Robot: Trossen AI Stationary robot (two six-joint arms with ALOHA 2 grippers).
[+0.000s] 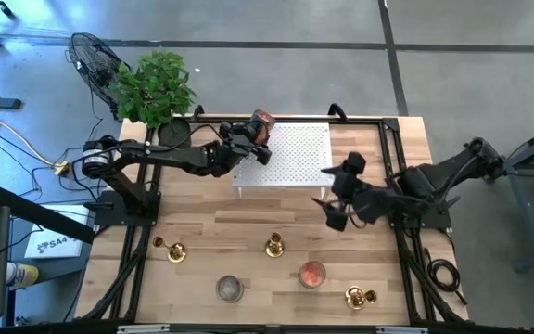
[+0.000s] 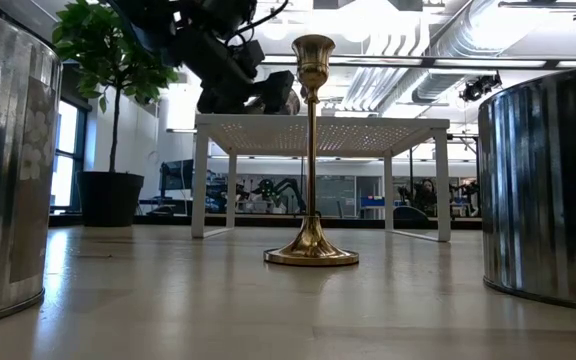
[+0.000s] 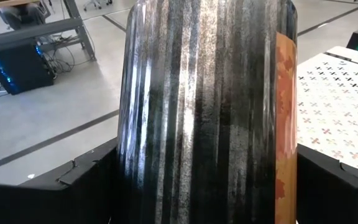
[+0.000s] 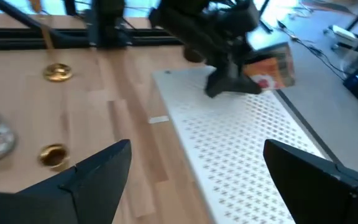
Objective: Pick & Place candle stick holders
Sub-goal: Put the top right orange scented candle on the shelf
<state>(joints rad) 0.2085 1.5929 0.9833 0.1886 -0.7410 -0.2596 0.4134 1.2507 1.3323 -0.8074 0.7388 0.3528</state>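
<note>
Left fingers (image 1: 260, 139) clamp a ribbed metal tin (image 3: 204, 112); right fingers (image 1: 334, 197) apart

You see a ribbed grey metal tin (image 3: 197, 112) w/ an orange label strip, filling the frame btwn the left gripper's (image 3: 204, 186) dark fingers (image 3: 334, 186). White perforated shelf (image 3: 337, 106) sits beside it; grey floor (image 3: 48, 118) beyond.

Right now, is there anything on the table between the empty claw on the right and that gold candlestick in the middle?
No. In the high view only bare wood lies between the right gripper, open and empty, and the middle candlestick.
</note>
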